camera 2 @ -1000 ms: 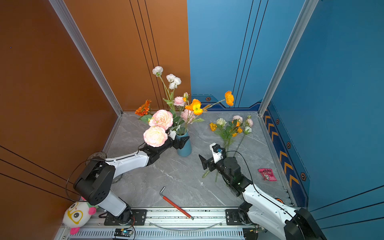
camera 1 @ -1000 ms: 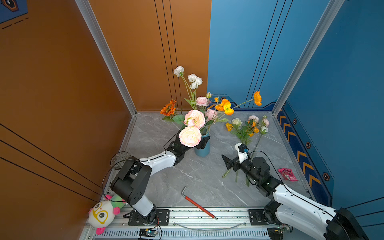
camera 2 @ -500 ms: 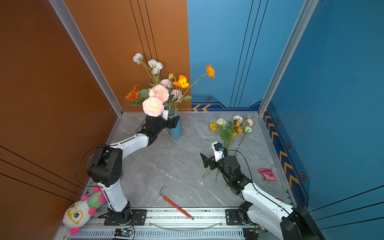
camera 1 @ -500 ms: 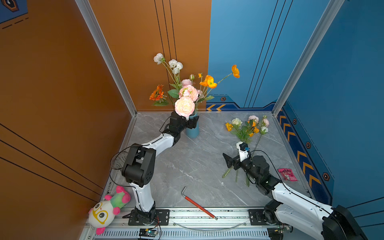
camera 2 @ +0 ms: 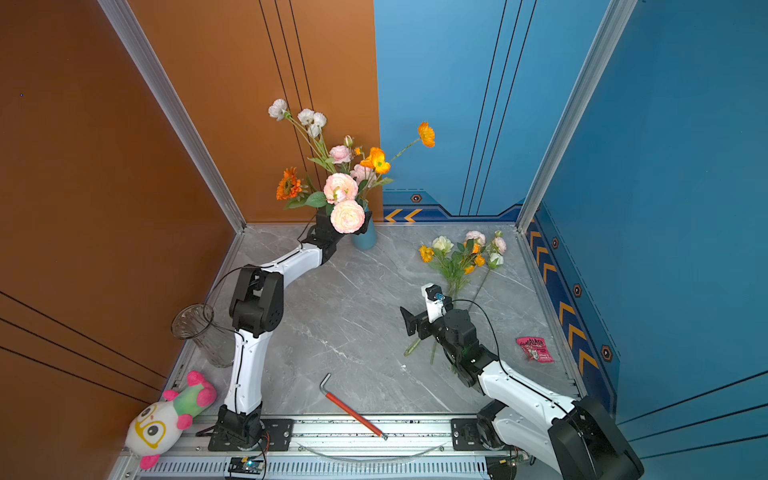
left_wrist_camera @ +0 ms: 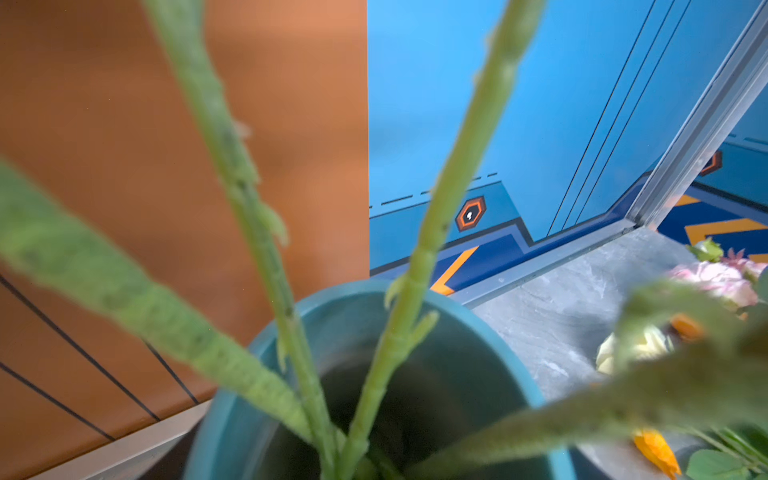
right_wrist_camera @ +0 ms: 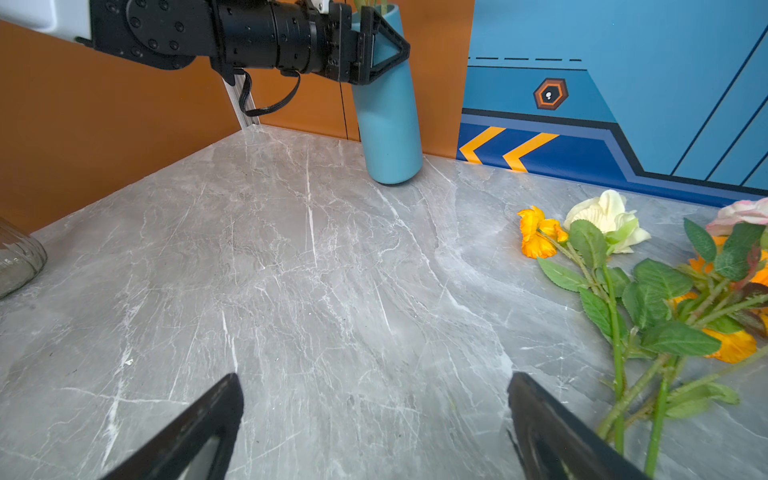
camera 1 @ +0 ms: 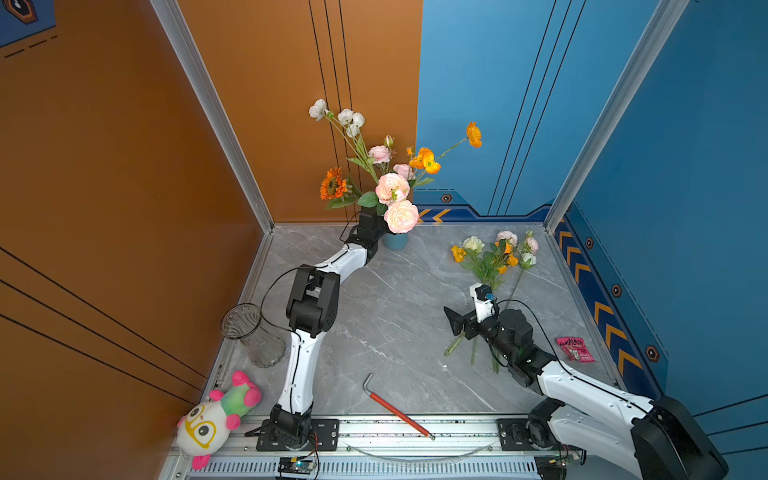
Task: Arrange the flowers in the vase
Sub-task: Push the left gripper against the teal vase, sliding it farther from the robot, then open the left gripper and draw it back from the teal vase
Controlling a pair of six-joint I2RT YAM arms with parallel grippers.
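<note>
A blue vase (camera 1: 395, 241) stands at the back of the table by the wall, holding flowers (camera 1: 390, 187) with pink, white and orange blooms. My left gripper (right_wrist_camera: 382, 45) is shut on the vase near its rim; in both top views a pink bloom partly hides the grip. The left wrist view shows green stems entering the vase's teal rim (left_wrist_camera: 332, 299). More flowers (camera 1: 490, 257) lie on the table at the right. My right gripper (right_wrist_camera: 374, 378) hovers open over bare table beside their stem ends, holding nothing.
A clear glass jar (camera 1: 253, 332) stands at the left edge behind the left arm. A plush toy (camera 1: 216, 415) lies at the front left, a red-handled hex key (camera 1: 395, 409) at the front, and a pink packet (camera 1: 575, 349) at the right.
The left gripper has carried the vase and its flowers from mid-table to the back wall. The right gripper has stayed in place, still open.
</note>
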